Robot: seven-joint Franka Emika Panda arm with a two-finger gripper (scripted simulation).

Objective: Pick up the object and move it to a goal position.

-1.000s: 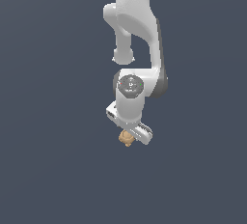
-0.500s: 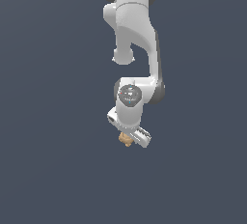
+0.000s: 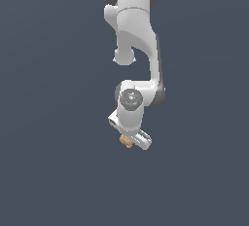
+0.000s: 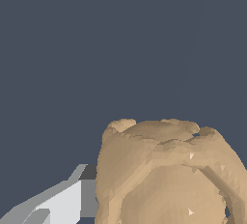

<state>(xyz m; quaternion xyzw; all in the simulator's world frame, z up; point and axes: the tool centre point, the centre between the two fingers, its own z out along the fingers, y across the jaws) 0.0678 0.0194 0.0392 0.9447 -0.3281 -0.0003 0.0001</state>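
In the exterior view you had the white arm [image 3: 133, 35] reaching down from the top of the frame, folded at a dark-ringed joint, with the tool [image 3: 130, 141] at its lowest end. The object [image 3: 126, 141], a small tan-orange lump, sat right at the tool's tip, tucked against the white body on the exterior view's left of it. Nothing but plain dark blue-grey lay around and beneath it; no counter edge, shadow or goal marker showed, so you could not tell from here whether the lump was lifted or resting on something. The fingers themselves were too small to make out in this view. In the wrist view the object [image 4: 166, 175] filled much of the picture, very close to the camera, its rounded, faceted tan surface carrying a curved ridge. One pale grey finger [image 4: 58, 203] with a dark inner face lay against its side, touching it; the opposite finger was hidden behind the lump. Judged from that contact and from how the lump sat at the tip, the tool looked lowered around the object, though no grip showed yet. You were most likely at the end of the reach, tool lowered over the object and grasp not yet made. The next move would be to finish closing the fingers on the object, then lift and carry it steadily with grip pressure held, since so small and rounded a lump could twist or slip between the pads.
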